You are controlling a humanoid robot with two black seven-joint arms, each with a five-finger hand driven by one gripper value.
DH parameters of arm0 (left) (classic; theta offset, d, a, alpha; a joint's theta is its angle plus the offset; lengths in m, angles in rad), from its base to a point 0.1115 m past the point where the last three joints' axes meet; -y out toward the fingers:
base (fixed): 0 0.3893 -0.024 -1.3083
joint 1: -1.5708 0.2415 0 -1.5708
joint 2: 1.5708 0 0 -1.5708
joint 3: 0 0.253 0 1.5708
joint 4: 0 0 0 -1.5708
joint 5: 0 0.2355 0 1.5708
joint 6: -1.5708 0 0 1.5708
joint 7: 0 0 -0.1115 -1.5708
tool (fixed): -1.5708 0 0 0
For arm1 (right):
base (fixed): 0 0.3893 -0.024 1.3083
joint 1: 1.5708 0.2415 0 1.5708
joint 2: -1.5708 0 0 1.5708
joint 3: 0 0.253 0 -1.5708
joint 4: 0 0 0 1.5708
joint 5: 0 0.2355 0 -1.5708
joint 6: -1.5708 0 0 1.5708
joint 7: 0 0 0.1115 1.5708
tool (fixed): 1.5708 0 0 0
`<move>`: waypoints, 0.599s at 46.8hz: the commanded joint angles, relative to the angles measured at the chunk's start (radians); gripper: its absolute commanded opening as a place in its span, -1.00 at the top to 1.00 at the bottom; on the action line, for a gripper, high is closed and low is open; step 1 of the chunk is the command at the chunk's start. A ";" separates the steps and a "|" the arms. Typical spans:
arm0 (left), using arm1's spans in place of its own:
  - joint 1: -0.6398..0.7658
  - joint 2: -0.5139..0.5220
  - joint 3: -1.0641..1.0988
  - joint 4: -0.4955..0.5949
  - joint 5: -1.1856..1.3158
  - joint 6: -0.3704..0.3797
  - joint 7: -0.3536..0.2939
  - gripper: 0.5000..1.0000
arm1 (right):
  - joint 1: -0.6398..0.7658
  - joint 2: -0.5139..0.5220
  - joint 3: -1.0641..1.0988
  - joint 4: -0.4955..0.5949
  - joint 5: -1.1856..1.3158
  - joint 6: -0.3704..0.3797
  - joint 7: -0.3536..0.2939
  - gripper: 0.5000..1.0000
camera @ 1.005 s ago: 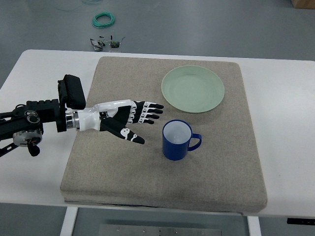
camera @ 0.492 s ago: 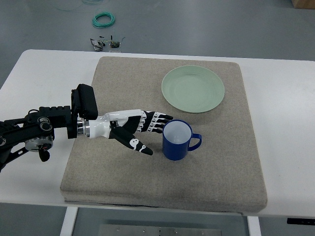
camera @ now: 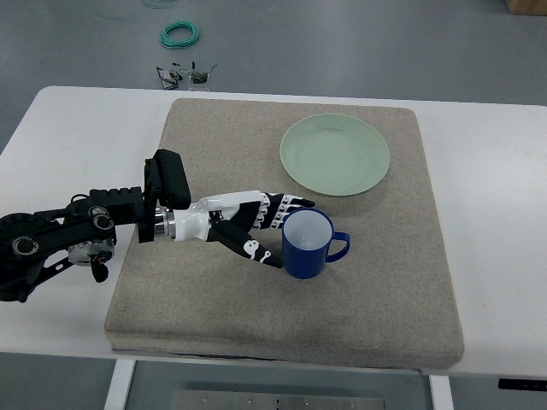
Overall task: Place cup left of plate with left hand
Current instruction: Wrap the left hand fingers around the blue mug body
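Observation:
A blue cup point(camera: 311, 243) with a white inside stands upright on the beige mat point(camera: 214, 295), its handle pointing right. It sits below the pale green plate point(camera: 335, 155), slightly to the left of the plate's middle. My left hand point(camera: 275, 231) reaches in from the left and is at the cup's left side. Its fingers point(camera: 289, 207) are spread along the cup's upper left rim and the thumb point(camera: 258, 251) lies at the lower left wall. The hand is open around the cup, not closed on it. The right arm does not show.
The mat lies on a white table point(camera: 491, 188). On the floor beyond the table's far edge lie a green cable coil point(camera: 180, 34) and a small dark item point(camera: 186, 76). Bare mat lies left of the plate.
My left hand has moved right and slightly down across the mat, from well left of the cup to right against its left side. The cup and plate have not moved.

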 commanded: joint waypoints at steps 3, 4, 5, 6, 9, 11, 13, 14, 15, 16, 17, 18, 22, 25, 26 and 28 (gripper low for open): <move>0.000 -0.021 0.000 0.012 0.000 0.000 0.002 -0.98 | 0.000 0.000 0.000 0.000 0.000 0.000 0.000 -0.73; 0.000 -0.027 0.000 0.019 0.000 0.001 0.003 -0.98 | 0.000 0.000 0.000 0.000 0.000 0.002 0.000 -0.73; 0.000 -0.032 0.000 0.026 0.000 0.003 0.003 -0.98 | 0.000 0.000 0.000 0.000 0.000 0.000 0.000 -0.73; 0.000 -0.038 0.000 0.035 0.000 0.005 0.002 -0.98 | 0.000 0.000 0.000 0.000 0.000 0.002 0.000 -0.73; 0.000 -0.055 0.000 0.064 0.000 0.006 0.002 -0.98 | 0.000 0.000 0.000 0.000 0.000 0.000 0.000 -0.73; 0.000 -0.064 -0.001 0.077 0.000 0.006 0.002 -0.98 | 0.000 0.000 0.000 0.000 0.000 0.002 0.000 -0.73; 0.000 -0.070 -0.003 0.088 0.000 0.006 0.002 -0.98 | 0.000 0.000 0.000 0.000 0.000 0.002 0.000 -0.73; 0.000 -0.072 -0.003 0.088 0.000 0.005 0.002 -0.98 | 0.000 0.000 0.000 0.000 0.000 0.000 0.000 -0.73; -0.002 -0.074 -0.003 0.088 0.000 0.005 0.002 -0.98 | 0.000 0.000 0.000 0.000 0.000 0.000 0.000 -0.73; 0.000 -0.075 -0.003 0.088 0.000 0.005 0.002 -0.98 | 0.000 0.000 0.000 0.000 0.000 0.000 0.000 -0.73; 0.000 -0.077 -0.003 0.088 0.000 0.003 0.002 -0.98 | 0.000 0.000 0.000 0.000 0.000 0.000 0.000 -0.73; 0.000 -0.077 -0.003 0.088 0.000 0.003 0.002 -0.98 | 0.000 0.000 0.000 0.000 0.000 0.000 0.000 -0.73; 0.000 -0.077 -0.003 0.088 0.000 0.003 0.002 -0.98 | 0.000 0.000 0.000 0.000 0.000 0.000 0.000 -0.73; -0.002 -0.081 -0.003 0.089 0.000 0.003 0.002 -0.98 | 0.000 0.000 0.000 0.000 0.000 0.000 0.000 -0.73; -0.002 -0.086 -0.001 0.089 0.000 0.003 0.002 -0.98 | 0.000 0.000 0.000 0.000 0.000 0.000 0.000 -0.73; -0.002 -0.092 -0.001 0.091 0.000 0.003 0.002 -0.98 | 0.000 0.000 0.000 0.000 0.000 0.000 0.000 -0.73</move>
